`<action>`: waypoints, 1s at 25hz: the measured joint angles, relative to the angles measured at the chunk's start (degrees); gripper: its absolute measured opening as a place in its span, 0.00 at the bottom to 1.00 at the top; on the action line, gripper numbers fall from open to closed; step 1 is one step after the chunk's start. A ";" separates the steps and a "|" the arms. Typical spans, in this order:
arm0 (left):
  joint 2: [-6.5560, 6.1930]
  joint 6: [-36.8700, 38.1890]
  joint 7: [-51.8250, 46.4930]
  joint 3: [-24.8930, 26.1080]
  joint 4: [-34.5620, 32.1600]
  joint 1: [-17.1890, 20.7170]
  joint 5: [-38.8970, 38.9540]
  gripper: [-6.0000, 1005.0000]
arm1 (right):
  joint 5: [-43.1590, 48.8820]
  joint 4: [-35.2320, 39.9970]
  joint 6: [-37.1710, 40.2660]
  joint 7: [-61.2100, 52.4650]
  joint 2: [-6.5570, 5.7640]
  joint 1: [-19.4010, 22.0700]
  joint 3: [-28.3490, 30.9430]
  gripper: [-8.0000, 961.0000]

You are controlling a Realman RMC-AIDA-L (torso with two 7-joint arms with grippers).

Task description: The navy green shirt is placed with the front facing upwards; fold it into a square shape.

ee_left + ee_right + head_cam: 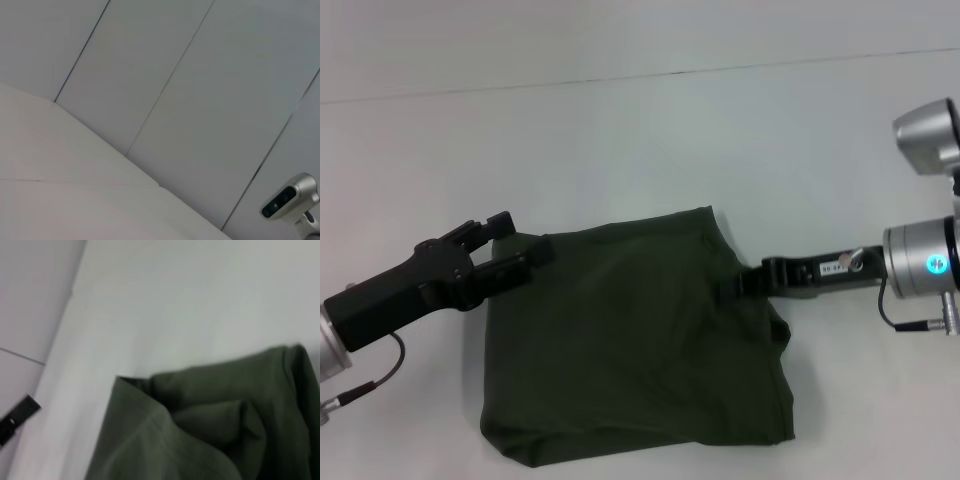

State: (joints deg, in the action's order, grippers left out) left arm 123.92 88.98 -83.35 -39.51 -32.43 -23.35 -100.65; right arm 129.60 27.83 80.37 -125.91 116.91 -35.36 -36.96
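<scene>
The navy green shirt (640,340) lies folded into a rough square on the white table, plain dark green side up, with no lettering showing. My left gripper (527,238) sits at the shirt's far left corner, open; one finger rests at the corner's edge and the other stands over the cloth. At the shirt's right edge, near the far corner, my right gripper (752,281) meets the cloth. The right wrist view shows bunched folds of the shirt (210,420) close up. No shirt appears in the left wrist view.
The white table (640,130) runs on behind the shirt to a seam line. A grey panelled wall (200,90) fills the left wrist view, with a silver camera housing (290,201) low in it. The right arm's silver joints (925,260) stand at the right edge.
</scene>
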 joint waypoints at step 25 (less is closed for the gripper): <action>-0.16 8.54 1.29 3.52 -4.23 4.18 -12.11 0.96 | -4.94 -0.28 -3.19 -0.24 -0.29 -1.45 -0.46 0.07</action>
State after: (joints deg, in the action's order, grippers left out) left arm 123.76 97.52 -82.06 -35.98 -36.66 -19.17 -112.76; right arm 124.67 27.54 77.18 -126.15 116.62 -36.81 -37.43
